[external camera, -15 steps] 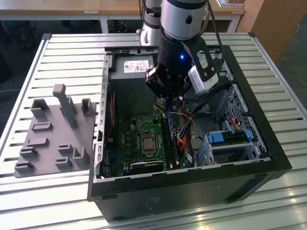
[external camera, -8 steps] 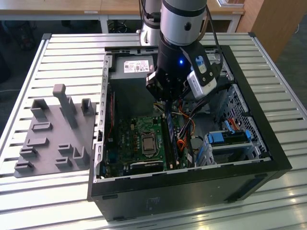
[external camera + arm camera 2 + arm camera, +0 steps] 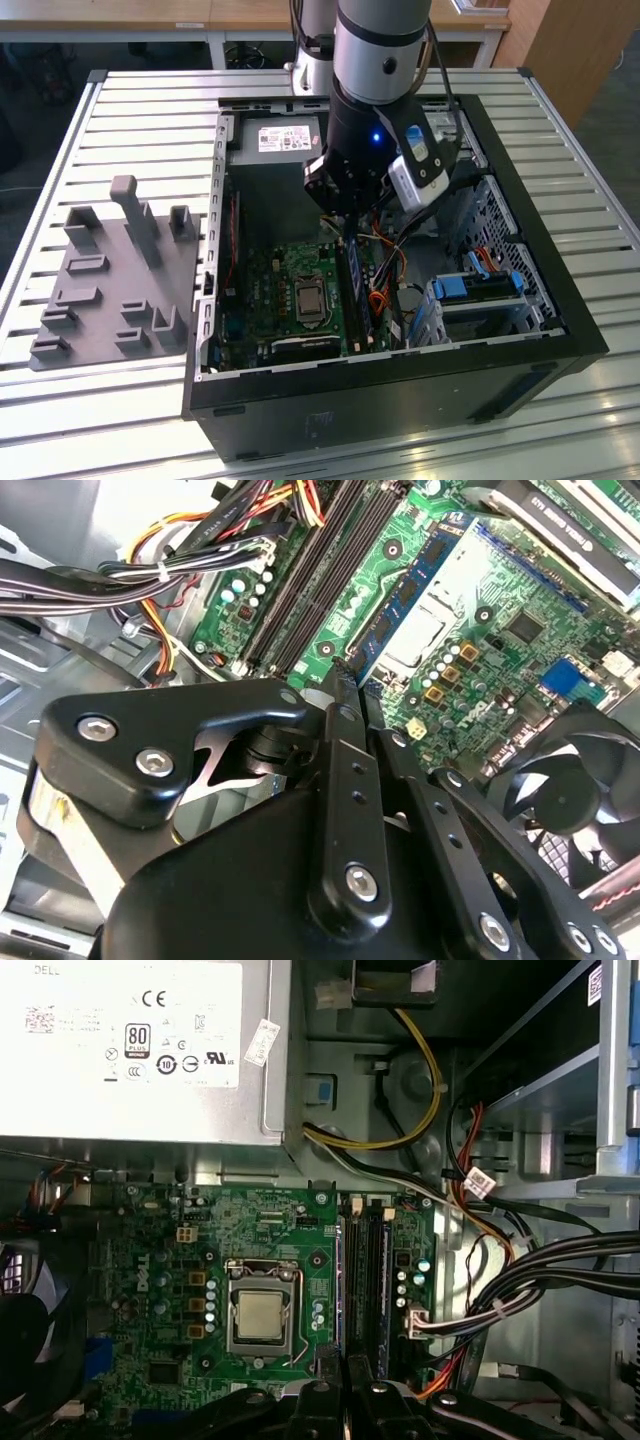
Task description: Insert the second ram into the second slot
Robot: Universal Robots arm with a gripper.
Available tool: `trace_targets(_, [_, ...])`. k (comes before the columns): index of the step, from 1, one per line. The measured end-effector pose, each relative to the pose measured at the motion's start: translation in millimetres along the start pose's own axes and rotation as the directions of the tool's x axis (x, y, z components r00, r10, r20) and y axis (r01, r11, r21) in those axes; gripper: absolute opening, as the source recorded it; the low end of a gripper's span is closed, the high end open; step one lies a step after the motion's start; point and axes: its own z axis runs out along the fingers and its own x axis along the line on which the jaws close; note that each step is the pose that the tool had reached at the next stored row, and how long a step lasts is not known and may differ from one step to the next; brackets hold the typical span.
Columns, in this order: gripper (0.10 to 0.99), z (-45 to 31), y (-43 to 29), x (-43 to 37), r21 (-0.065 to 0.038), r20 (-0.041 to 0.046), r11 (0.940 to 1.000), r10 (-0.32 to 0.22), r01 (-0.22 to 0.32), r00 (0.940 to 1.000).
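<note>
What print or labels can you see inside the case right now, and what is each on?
White label on the power supply: certification symbols, fine print too small to read.
Small sticker at its edge: unreadable.
Cable tag: blurred.
Motherboard silkscreen: mostly too small to read.
Chips on the second ram: print unreadable.

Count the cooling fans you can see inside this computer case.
1. A black fan stands beside the green board in the second wrist view. More may be hidden, for instance inside the power supply.
</note>
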Motion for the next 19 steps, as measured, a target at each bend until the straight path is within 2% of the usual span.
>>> trace_targets(7, [0.137, 4.7, -0.1, 0.0, 0.000, -0.0006, 1.0000, 0.000, 0.000, 1.0000])
trace_targets(19, [0.137, 7.9, -0.1, 0.0, 0.000, -0.0011, 1.0000, 0.000, 0.000, 1.0000])
